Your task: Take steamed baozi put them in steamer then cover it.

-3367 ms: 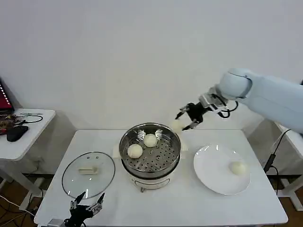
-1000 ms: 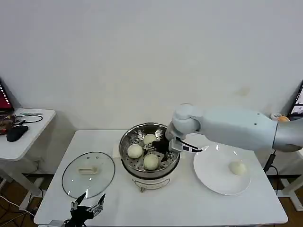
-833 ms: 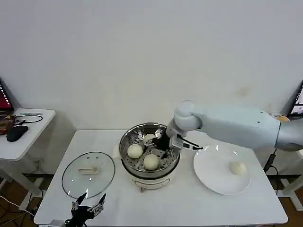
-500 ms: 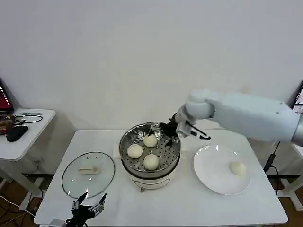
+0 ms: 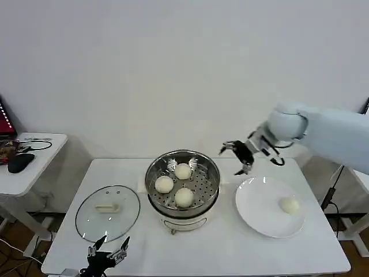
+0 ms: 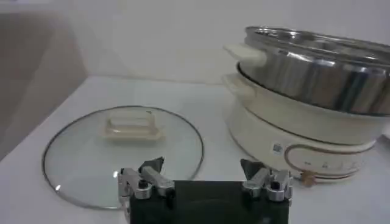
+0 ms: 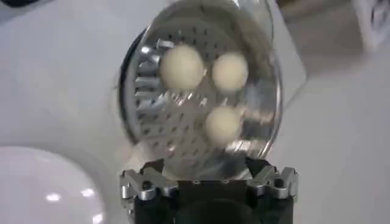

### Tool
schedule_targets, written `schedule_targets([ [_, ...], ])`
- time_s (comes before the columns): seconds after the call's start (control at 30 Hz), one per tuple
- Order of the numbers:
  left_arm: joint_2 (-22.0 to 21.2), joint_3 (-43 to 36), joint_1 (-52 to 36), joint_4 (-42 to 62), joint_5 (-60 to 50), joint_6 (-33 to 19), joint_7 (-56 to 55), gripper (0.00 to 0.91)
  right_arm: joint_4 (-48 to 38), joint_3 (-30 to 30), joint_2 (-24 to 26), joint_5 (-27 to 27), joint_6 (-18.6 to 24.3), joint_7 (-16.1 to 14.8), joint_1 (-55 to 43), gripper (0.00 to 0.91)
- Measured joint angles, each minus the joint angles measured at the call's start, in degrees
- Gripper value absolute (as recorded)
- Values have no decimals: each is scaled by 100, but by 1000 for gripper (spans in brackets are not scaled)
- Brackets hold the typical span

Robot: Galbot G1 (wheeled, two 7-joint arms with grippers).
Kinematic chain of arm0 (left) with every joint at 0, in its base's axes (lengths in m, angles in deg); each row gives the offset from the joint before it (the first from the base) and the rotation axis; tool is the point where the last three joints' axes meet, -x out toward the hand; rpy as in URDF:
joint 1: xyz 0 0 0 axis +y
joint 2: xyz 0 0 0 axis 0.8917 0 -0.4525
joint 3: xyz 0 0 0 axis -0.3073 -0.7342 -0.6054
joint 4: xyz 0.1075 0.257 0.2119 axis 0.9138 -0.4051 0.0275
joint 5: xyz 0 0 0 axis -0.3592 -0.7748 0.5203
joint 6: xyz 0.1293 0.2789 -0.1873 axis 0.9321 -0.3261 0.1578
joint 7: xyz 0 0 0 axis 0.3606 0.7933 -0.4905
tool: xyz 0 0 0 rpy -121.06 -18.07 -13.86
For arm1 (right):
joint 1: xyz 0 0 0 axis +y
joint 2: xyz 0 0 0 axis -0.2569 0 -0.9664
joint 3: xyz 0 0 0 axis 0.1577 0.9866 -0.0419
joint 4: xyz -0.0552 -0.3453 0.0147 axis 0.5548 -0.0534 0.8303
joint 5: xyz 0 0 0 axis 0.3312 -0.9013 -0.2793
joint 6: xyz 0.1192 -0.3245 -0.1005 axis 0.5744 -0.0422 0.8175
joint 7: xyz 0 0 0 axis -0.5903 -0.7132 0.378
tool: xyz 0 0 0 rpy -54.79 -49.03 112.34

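Baozi are mostly loaded: three steamed baozi [image 5: 183, 197] sit on the perforated tray of the steamer [image 5: 182, 214] at the centre of the head view, and a fourth [image 5: 289, 204] lies on the white plate [image 5: 259, 222] at lower right. Between the two, raised above the plate's far edge, the right gripper [image 5: 237, 157] hangs with its fingers spread and nothing held. Left of the steamer, the cover [image 5: 108, 212] rests flat on the table, with the left gripper [image 5: 106, 253] open just in front of it at the bottom edge. One bun and the covering remain.
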State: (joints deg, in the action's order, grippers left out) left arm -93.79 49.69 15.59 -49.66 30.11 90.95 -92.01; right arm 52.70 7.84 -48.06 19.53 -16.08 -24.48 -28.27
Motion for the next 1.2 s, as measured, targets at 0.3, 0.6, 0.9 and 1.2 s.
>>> schedule_targets([
  [0.3,-21,25,0,-9,1,0,-2,907,-347,184,508,102,-312,-239,293,907],
  [0.6,-14,75,-2,-7,15,6,-6,907,-912,30,632,-160,-363,-417,895,907],
  [0.9,-14,107,19,-9,24,20,-9,907,-1634,-493,599,-602,-191,-522,1688,907],
  [1.2,-18,105,30,-7,24,33,-15,907,-2336,-1055,479,-948,-38,-624,2388,907],
])
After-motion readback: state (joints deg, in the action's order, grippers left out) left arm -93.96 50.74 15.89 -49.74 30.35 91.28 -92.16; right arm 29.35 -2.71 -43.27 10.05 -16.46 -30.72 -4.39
